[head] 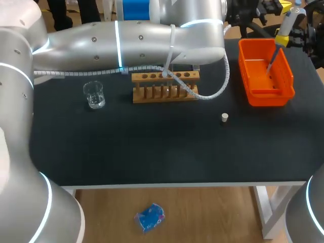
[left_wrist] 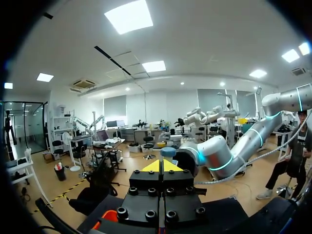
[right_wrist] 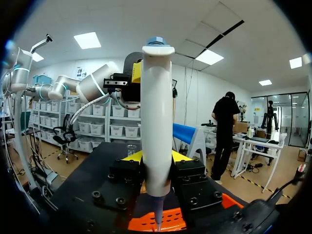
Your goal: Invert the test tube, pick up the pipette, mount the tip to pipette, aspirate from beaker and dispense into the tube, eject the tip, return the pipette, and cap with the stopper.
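Observation:
My right gripper (right_wrist: 157,157) is shut on the white pipette (right_wrist: 157,122), which stands upright with its blue button on top. In the head view the pipette (head: 288,23) hangs over the orange bin (head: 253,93) at the far right, its thin tip (head: 271,63) pointing down into it. My left gripper (left_wrist: 162,166) is shut with nothing in it, raised past the table's far edge and facing the room. The wooden tube rack (head: 164,93) stands mid-table, and a clear tube seems to stand in it behind a cable. The glass beaker (head: 94,94) is left of the rack. The small white stopper (head: 225,117) lies right of it.
My left arm (head: 126,35) stretches across the back of the table, and its white coiled cable (head: 212,91) droops over the rack. The orange bin (right_wrist: 146,224) shows directly under the right gripper.

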You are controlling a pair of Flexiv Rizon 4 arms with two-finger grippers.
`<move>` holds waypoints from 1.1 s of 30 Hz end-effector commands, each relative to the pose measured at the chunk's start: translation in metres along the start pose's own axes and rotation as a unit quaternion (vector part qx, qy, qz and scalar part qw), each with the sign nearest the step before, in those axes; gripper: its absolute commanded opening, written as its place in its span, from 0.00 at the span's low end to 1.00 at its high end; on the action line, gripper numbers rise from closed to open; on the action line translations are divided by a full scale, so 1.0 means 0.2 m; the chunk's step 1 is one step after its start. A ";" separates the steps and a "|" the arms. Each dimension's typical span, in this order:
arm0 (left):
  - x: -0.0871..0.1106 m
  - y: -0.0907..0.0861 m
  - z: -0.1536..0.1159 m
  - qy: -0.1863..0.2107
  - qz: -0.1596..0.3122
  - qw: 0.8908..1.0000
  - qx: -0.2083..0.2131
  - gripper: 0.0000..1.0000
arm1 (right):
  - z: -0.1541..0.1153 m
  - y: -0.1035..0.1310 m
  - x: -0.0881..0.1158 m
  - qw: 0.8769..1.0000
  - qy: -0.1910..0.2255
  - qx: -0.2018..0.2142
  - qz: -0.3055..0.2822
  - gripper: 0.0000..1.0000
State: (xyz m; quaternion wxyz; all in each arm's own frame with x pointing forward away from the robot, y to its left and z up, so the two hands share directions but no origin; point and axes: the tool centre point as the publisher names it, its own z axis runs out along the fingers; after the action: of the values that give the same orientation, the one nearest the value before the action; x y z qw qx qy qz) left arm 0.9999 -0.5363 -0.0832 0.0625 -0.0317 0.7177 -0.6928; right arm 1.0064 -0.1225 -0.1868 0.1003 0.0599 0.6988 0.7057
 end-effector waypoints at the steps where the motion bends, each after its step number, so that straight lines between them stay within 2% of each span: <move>1: 0.01 0.01 0.00 0.003 -0.004 1.000 -0.003 0.00 | 0.00 0.01 0.00 1.000 0.001 0.001 0.000 0.00; 33: 0.03 0.13 0.02 -0.004 -0.029 0.999 -0.018 0.00 | 0.00 0.01 0.00 1.000 0.001 0.001 0.000 0.00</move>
State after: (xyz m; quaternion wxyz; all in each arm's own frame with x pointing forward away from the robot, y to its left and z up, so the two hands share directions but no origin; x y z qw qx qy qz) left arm 0.9977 -0.5369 -0.0991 0.0430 -0.0554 0.7301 -0.6798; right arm 1.0053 -0.1231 -0.1928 0.1012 0.0606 0.6971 0.7072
